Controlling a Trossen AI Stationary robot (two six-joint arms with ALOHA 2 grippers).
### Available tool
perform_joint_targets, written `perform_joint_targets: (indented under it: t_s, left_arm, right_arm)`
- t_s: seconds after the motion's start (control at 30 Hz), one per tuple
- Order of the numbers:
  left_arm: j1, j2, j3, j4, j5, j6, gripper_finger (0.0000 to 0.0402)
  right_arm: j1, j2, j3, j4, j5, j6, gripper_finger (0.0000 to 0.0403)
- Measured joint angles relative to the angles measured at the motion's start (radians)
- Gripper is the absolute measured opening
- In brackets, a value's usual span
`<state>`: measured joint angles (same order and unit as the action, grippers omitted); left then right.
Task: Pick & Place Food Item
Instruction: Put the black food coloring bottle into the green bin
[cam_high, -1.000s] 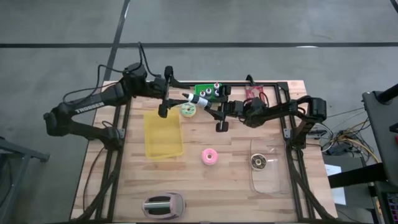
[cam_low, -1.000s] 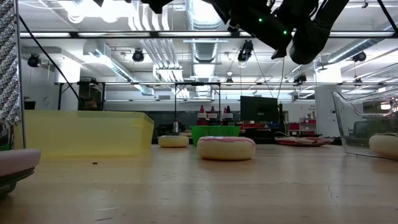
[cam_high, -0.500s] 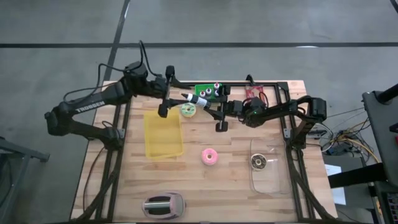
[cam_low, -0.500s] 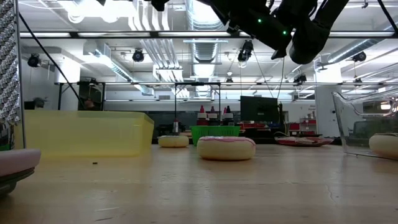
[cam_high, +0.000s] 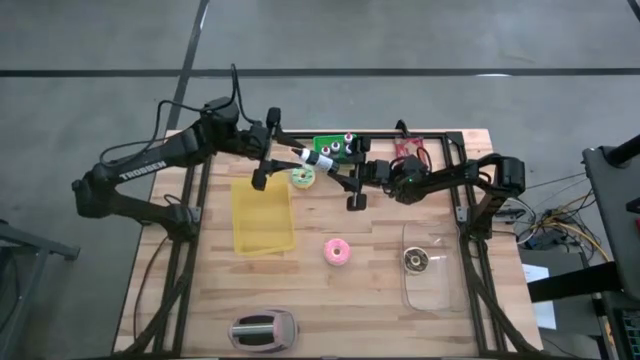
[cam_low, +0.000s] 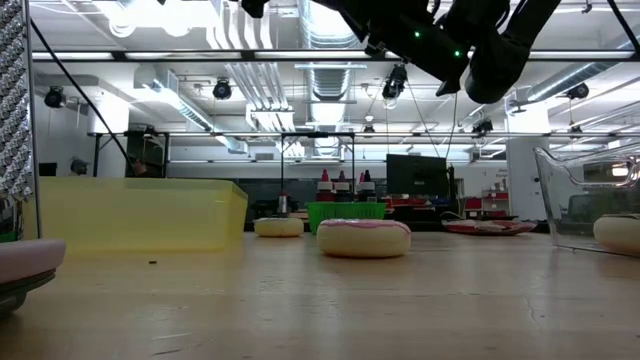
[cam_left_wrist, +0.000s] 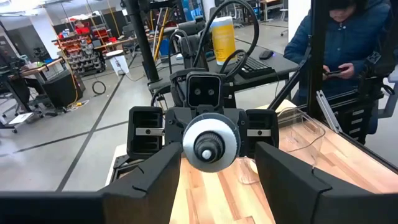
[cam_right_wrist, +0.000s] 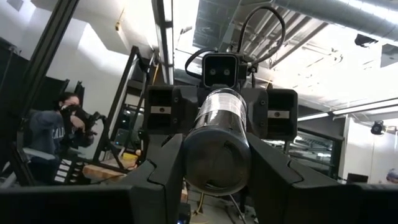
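Now the right gripper (cam_high: 322, 160) grips a white-capped cylindrical bottle (cam_high: 314, 157) held lengthwise between the left gripper (cam_high: 270, 152)'s spread fingers (cam_left_wrist: 146, 177), seemingly a mid-air handover above the table.

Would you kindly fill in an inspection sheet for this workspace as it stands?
Surface: wooden slat table, things spread across it.
Job's things: pink iced doughnut and green iced doughnut on table; yellow plastic tray; brown doughnut in clear plastic container.
Clutter: pale toaster, green box, red packet.
Grippers: right tool shut on white-capped cylindrical bottle in mid-air; left tool open, fingers either side of its cap.
Cables: loose wires beside table's right edge.
Surroundings: person in blue jacket beyond table.
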<state>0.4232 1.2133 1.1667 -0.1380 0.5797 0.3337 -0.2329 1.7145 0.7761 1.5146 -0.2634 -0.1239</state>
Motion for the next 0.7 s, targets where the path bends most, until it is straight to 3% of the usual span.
perform_joint_targets:
  t_s: [0.47, 0.7]
  left_arm:
    - [0.0, 0.01, 0.0, 0.022, -0.016, 0.004, 0.0206]
    - [0.0, 0.01, 0.0, 0.033, -0.027, 0.004, 0.0182]
  right_arm:
    - [-0.002, 0.0, 0.0, -0.006, 0.0, 0.01, 0.0127]
    - [-0.006, 0.0, 0.008, -0.021, 0.001, 0.016, 0.0127]
